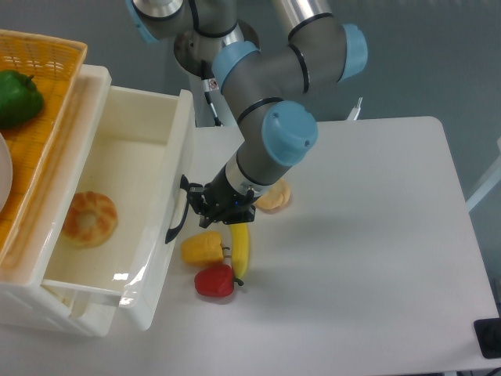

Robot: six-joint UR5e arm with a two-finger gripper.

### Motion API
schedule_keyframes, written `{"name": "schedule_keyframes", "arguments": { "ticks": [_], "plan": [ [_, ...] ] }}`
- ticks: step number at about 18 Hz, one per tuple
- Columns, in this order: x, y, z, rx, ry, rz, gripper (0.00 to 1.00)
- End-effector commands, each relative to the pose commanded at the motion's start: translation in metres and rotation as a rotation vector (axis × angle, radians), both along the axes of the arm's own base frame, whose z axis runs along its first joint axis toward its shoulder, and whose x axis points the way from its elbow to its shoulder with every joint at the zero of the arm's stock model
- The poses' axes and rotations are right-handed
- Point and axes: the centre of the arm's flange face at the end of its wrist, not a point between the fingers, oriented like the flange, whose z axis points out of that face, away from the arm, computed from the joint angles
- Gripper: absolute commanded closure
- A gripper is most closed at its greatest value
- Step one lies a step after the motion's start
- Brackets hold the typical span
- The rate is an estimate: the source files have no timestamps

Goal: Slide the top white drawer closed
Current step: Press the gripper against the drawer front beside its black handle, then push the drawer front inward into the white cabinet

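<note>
The top white drawer (117,211), a deep glossy tray with a curved black handle (178,210) on its front, is standing pulled out at the table's left with a bun (89,218) lying inside; the gripper (210,208) is hovering beside the handle, its fingers closed

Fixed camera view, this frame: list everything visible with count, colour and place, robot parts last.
top white drawer: one, glossy white, black handle, pulled open at left
pastry: one, golden brown, inside the drawer
basket: one, orange, on top of the cabinet
green pepper: one, in the basket
yellow pepper: one, on the table by the drawer front
banana: one, yellow, beside the yellow pepper
red pepper: one, below the banana
bun: one, tan, partly behind the arm
table: one, white
arm: one, grey with blue joints
hand: one, black, next to the drawer handle
</note>
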Motion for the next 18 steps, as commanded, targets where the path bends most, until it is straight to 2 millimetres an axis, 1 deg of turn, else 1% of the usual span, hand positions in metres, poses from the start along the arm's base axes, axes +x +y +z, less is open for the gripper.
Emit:
{"name": "schedule_keyframes", "arguments": {
  "ticks": [2, 4, 5, 13, 18],
  "plan": [
    [0.005, 0.001, 0.001, 0.007, -0.037, 0.005, 1.0],
    [0.014, 0.0, 0.012, 0.018, -0.052, 0.003, 1.0],
    [0.016, 0.001, 0.013, 0.024, -0.061, 0.003, 1.0],
    [0.02, 0.0, 0.023, 0.048, -0.076, 0.008, 1.0],
    [0.03, 0.004, 0.024, 0.044, -0.079, -0.007, 1.0]
  ]
}}
